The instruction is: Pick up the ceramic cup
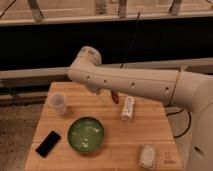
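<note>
One ceramic cup (57,102): small, white and upright on the wooden table (150,132), near its far left corner as the camera sees it. It stands to the camera's left of the gripper and lower, clearly apart from it, with nothing touching it.
Gripper (110,96): hangs beneath the long white arm (135,85), above the far middle of the table. Its fingers are spread wide and hold nothing.
Green bowl (86,134): round, on the table below the gripper and nearer the camera, near the cup on its camera-right side.
White tube-shaped bottle (128,108): lies on the table just to the camera's right of the gripper.
Black phone (48,143): flat on the table, well to the camera's left of the gripper and nearer the camera, left of the bowl.
Small packet (147,156): at the near right corner, well apart from the gripper.
Step, as judged: the approach; the cup is not yet grasped.
Risk, tipping: the cup looks light, so a finger landing on its rim instead of beside its wall could knock it over or off the nearby table edge.
Risk, slipping: the tapered wall may slide from a grip set too low.
Risk, collision: a low sweep toward the cup could clip the bowl's rim.
</note>
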Controlling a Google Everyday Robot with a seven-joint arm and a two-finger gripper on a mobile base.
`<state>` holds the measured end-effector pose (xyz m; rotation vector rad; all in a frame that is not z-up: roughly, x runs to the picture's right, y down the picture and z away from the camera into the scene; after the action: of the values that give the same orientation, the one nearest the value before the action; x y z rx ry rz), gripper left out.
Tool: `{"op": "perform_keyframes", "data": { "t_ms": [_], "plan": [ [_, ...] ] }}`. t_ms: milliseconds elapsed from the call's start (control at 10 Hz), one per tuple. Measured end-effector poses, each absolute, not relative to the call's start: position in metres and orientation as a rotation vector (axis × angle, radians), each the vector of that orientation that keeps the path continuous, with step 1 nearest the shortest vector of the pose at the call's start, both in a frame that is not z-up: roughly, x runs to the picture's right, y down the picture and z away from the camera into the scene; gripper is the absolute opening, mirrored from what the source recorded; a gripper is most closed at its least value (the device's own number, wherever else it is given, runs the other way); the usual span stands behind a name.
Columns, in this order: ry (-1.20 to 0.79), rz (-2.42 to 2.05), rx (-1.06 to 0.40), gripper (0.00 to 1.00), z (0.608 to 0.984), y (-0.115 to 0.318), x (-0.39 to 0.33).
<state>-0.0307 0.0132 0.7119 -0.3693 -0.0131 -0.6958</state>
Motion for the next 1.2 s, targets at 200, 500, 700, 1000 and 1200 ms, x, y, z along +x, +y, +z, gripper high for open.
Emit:
{"op": "perform_keyframes", "data": {
  "t_ms": [200,500,700,1000,1200],
  "plan": [
    [-0.039,-0.724,-0.362,0.8,0.713,0.013,-0.052],
    [-0.065,-0.759,-0.359,0.8,0.714,0.014,-0.067],
    [-0.086,-0.776,-0.359,0.8,0.717,0.015,-0.077],
    [-0.128,-0.822,-0.351,0.8,0.724,0.019,-0.107],
    [-0.139,-0.819,-0.353,0.8,0.726,0.019,-0.109]
  ]
}}
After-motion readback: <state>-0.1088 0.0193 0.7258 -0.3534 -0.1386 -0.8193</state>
